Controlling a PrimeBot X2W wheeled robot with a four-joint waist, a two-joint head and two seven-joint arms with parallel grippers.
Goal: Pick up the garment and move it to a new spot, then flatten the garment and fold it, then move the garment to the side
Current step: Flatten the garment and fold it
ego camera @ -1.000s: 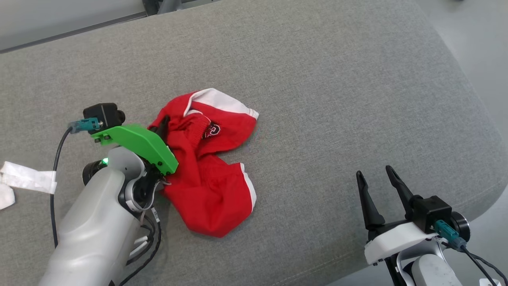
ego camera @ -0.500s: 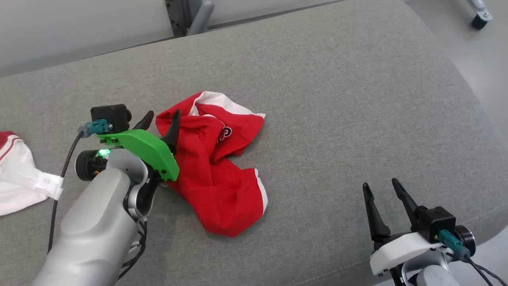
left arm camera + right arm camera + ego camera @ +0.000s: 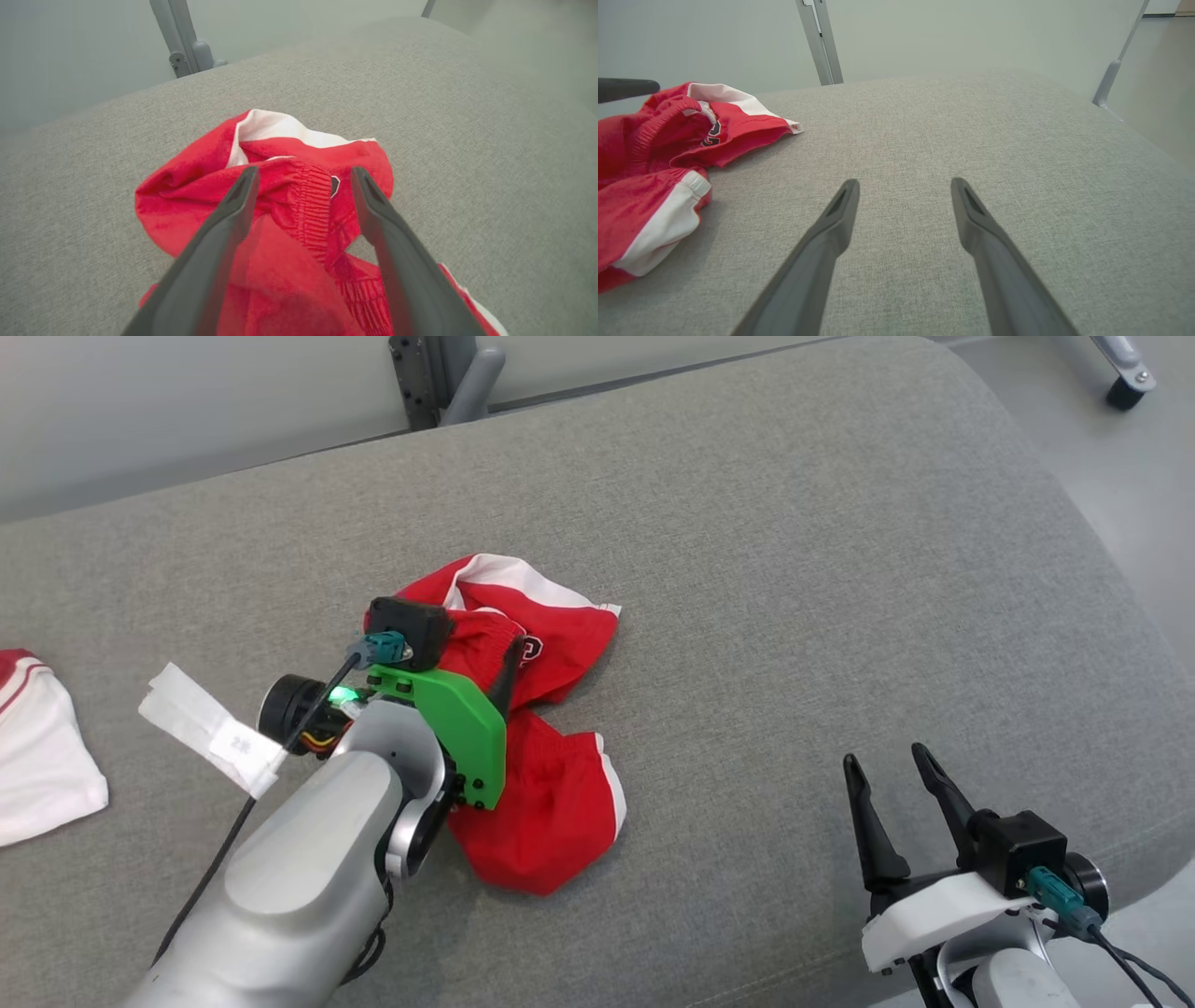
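Note:
The garment (image 3: 551, 793) is a crumpled pair of red shorts with white trim and a dark logo, lying on the grey padded surface (image 3: 794, 569). My left gripper (image 3: 476, 646) on its green mount hovers over the heap's near-left part. In the left wrist view its two fingers stand open (image 3: 303, 175) above the ribbed waistband of the garment (image 3: 280, 149), with nothing pinched. My right gripper (image 3: 892, 775) is open at the lower right, well apart from the cloth. In the right wrist view its fingers (image 3: 904, 185) spread over bare fabric, and the garment (image 3: 658, 140) lies to the left.
Another white and red piece of cloth (image 3: 42, 775) lies at the left edge. A white paper tag (image 3: 210, 728) hangs on the left arm's cable. The pad's rounded edge drops to the floor (image 3: 1148, 523) at right. A metal post (image 3: 448, 373) stands behind.
The left gripper, shut in the garment a second ago, has opened and let go, then swung right over the heap. The camera shifted slightly. The right gripper stayed put.

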